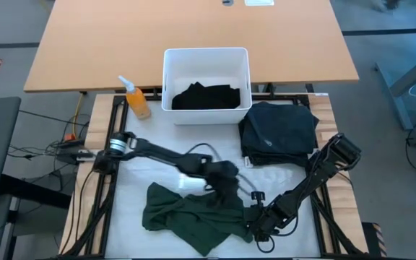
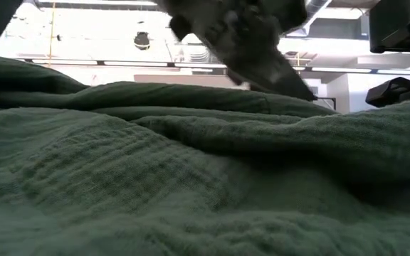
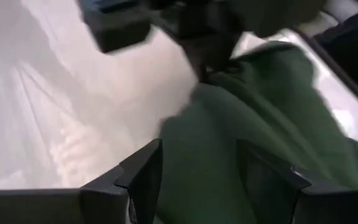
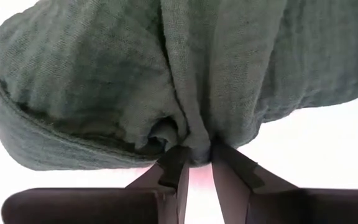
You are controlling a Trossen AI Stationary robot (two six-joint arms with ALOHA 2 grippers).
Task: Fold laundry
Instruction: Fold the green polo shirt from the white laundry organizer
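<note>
A dark green garment [image 1: 186, 213] lies crumpled on the white table top [image 1: 143, 173], and it fills the foreground of the low view [image 2: 191, 178]. My right gripper [image 1: 255, 225] stands at the garment's right end, its fingertips [image 4: 199, 160] a little apart with a bunched fold between them. My left gripper [image 1: 226, 180] hovers open over the garment's far right part; in its wrist view the green cloth [image 3: 229, 143] shows between its spread fingers [image 3: 207, 180]. A black garment [image 1: 206, 96] lies in the white bin [image 1: 170, 72]. My right gripper has a bunched fold at the garment's right end [image 4: 191, 144] between its two fingertips, several layers gathered together. The fingers slant steeply down from the table's right side. The rest of the garment lies slack on the table.
A folded dark charcoal stack [image 1: 279, 133] sits at the table's far right, beside the bin. An orange spray bottle [image 1: 136, 97] stands left of the bin. A bare wooden table [image 1: 193, 29] lies beyond. The white surface left of the garment is bare.
</note>
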